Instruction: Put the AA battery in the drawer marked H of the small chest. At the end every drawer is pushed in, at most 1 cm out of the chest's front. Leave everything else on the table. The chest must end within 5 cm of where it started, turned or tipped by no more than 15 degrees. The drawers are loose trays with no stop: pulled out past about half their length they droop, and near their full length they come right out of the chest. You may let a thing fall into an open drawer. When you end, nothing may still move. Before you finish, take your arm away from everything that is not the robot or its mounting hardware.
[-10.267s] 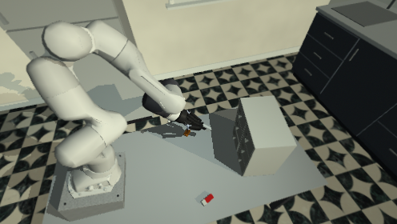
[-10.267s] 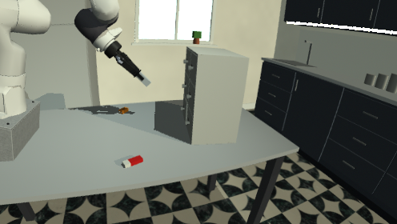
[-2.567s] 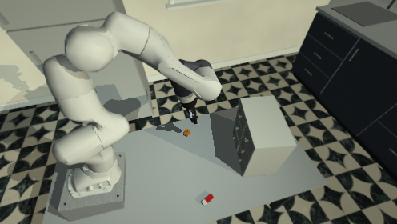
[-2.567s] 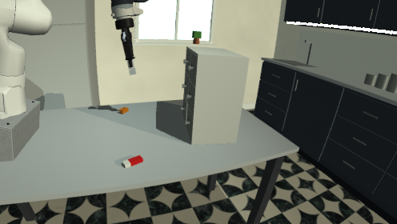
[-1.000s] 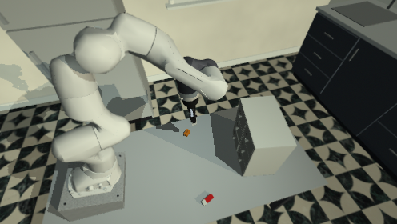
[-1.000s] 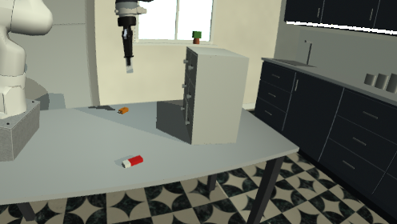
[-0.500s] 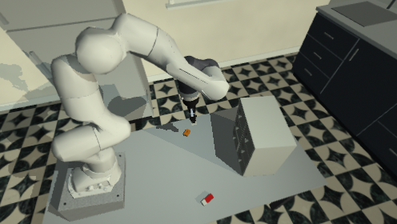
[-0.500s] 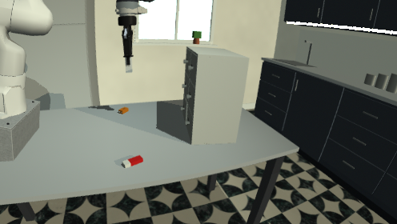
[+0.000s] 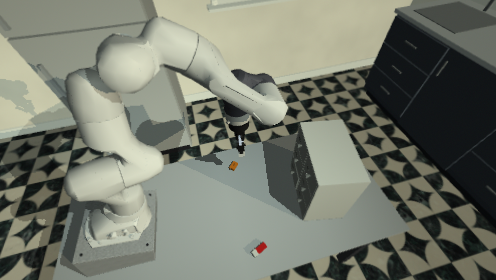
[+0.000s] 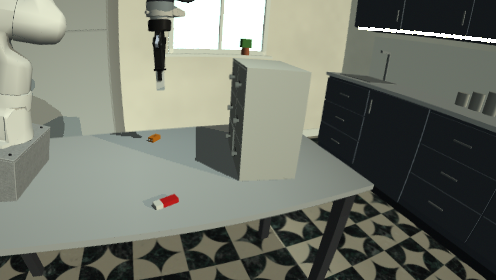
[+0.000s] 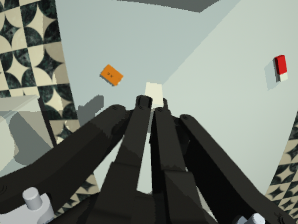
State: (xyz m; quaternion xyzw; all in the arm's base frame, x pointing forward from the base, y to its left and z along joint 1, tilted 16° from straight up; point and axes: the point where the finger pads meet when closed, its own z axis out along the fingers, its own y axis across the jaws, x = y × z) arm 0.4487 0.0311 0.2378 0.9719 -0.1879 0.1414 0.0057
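Chequered floor point(image 9: 210, 107) point(image 10: 215, 250) point(image 11: 17, 70) frames the grey table point(image 9: 200, 220) point(image 10: 100, 175) point(image 11: 215, 85), and here's the chest point(image 9: 337, 155) point(image 10: 272, 120), upright at right of centre in the exterior view. Every drawer looks pushed in, though the letters are too small to read, H included. Above the table hangs the gripper point(image 9: 241, 154) point(image 10: 160, 86) point(image 11: 152, 91), upper centre-left of the exterior view, fingers together, nothing between them!

And the AA battery? Not one I can pick out. It may be inside H already, or simply hidden; shut fronts won't say. If it's in, the drawer work looks done, and what's left is keeping clear and coming to rest; if not, finding it, opening H, dropping it in and closing up all remain.

Which way it points, and its long axis: cannot tell. Out in the open, the orange block point(image 9: 233, 165) point(image 10: 154, 138) point(image 11: 111, 75) lies left of the chest, and the red-and-white block point(image 9: 259, 249) point(image 10: 166, 201) point(image 11: 281, 67) runs lower left to upper right in the top view, red end to the upper right
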